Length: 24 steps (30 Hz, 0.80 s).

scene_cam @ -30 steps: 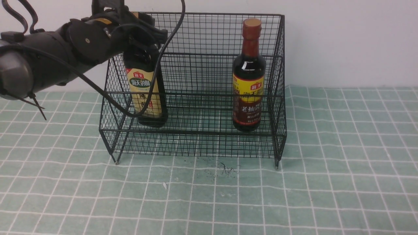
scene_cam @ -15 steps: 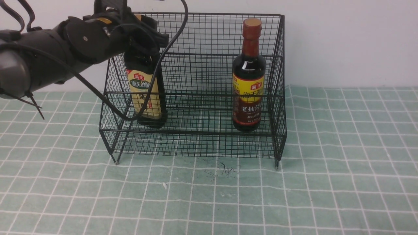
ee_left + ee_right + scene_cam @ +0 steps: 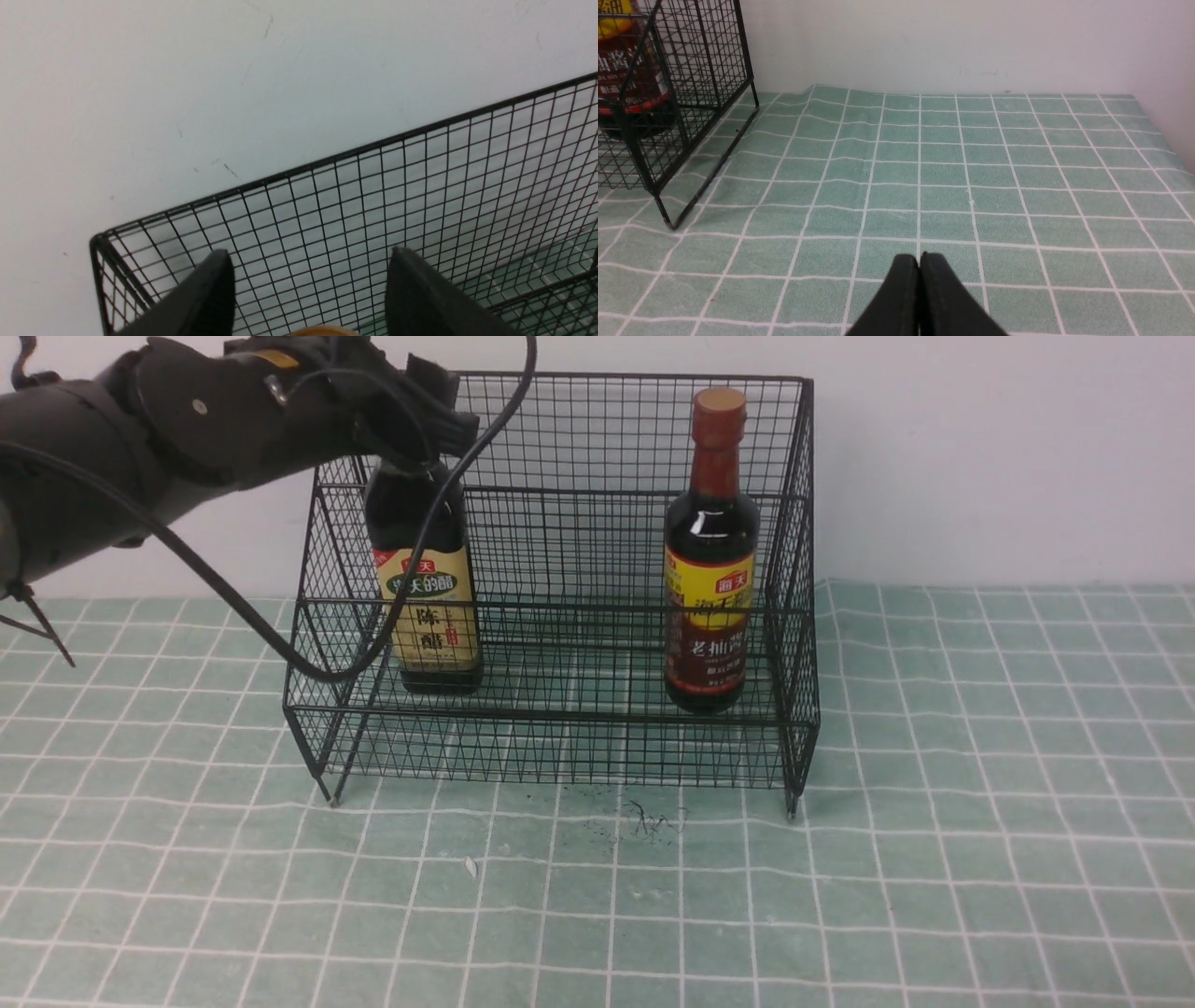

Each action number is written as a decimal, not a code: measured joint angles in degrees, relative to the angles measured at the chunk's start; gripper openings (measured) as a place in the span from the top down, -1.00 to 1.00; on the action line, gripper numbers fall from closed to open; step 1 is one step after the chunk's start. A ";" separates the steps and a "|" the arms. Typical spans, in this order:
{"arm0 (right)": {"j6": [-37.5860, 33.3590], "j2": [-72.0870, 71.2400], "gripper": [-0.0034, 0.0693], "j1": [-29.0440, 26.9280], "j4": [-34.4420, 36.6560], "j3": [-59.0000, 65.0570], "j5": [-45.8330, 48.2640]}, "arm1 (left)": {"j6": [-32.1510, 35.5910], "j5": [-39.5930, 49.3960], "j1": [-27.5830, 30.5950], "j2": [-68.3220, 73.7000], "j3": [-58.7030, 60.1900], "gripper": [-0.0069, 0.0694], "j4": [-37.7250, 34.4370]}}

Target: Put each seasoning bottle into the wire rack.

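The spread left jaws [image 3: 309, 291] are being kept nearest the beige-labelled bottle [image 3: 425, 588], its neck being obscured.

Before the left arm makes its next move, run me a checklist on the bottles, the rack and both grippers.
1. Squarish bottle with beige label inside the wire rack: ok.
2. Round bottle with yellow-and-brown label upright inside the rack: ok.
3. Left gripper open, jaws apart on either side of the tan cap: ok.
4. Left gripper fully clear of the squarish bottle: cannot tell; the arm hides its top in the front view.
5. Hanging cable clear of the squarish bottle: cannot tell; it crosses in front of the label.
6. Right gripper shut and holding nothing: ok.
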 joint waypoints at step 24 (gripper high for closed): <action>0.00 0.00 0.94 0.00 0.00 0.00 0.00 | -19.53 48.51 6.87 -35.73 6.21 0.83 4.29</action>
